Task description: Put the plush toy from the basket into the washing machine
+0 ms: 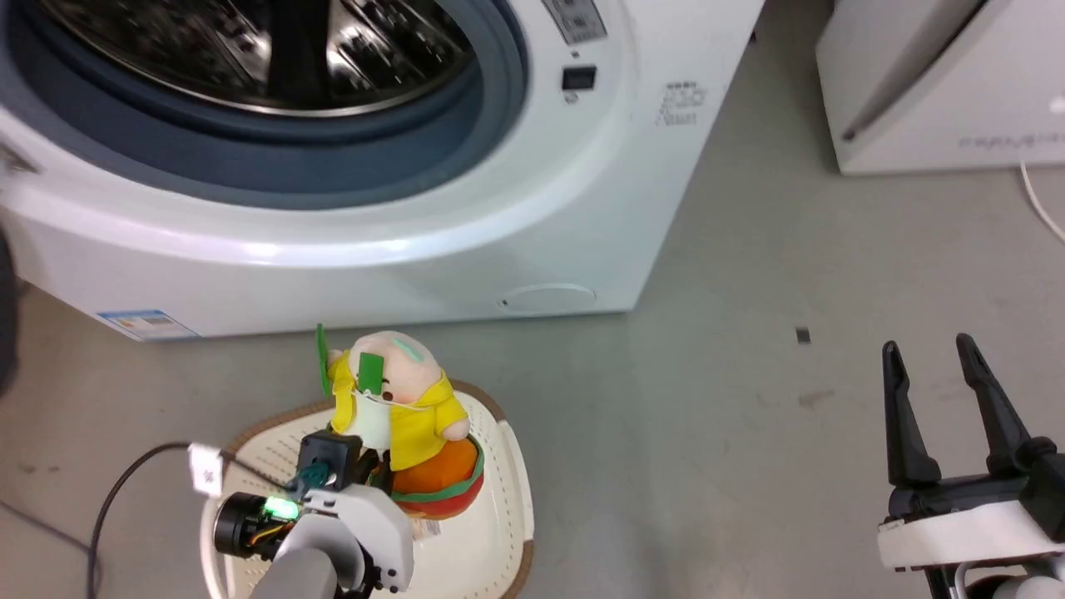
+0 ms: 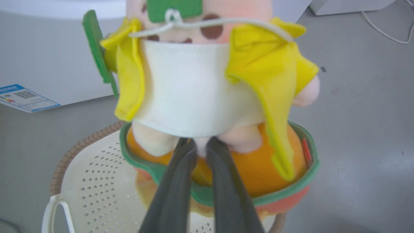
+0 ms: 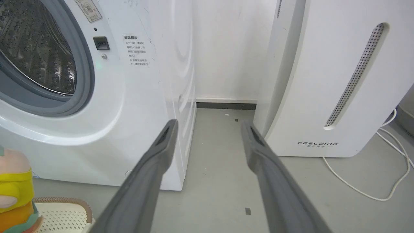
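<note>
On the left arm [image 1: 304,574]: pale grey forearm, white wrist housing, black cylindrical module with a green light [image 1: 281,506], black cable [image 1: 116,482] bearing a white tag [image 1: 205,472]. On the right gripper [image 1: 928,353]: two long dark fingers [image 1: 903,424] tapering to narrow tips, a shallow recess near each, black mounts, white body.

the plush toy [image 2: 194,84] is soft matt cloth, the basket [image 2: 97,181] perforated plastic, the washing machine [image 1: 416,266] glossy, its drum [image 1: 250,50] shiny steel.

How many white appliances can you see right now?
2. The washing machine stands ahead at left, behind the basket; the FEELBIRD unit stands to its right across a floor gap. Others may lie out of frame.
</note>
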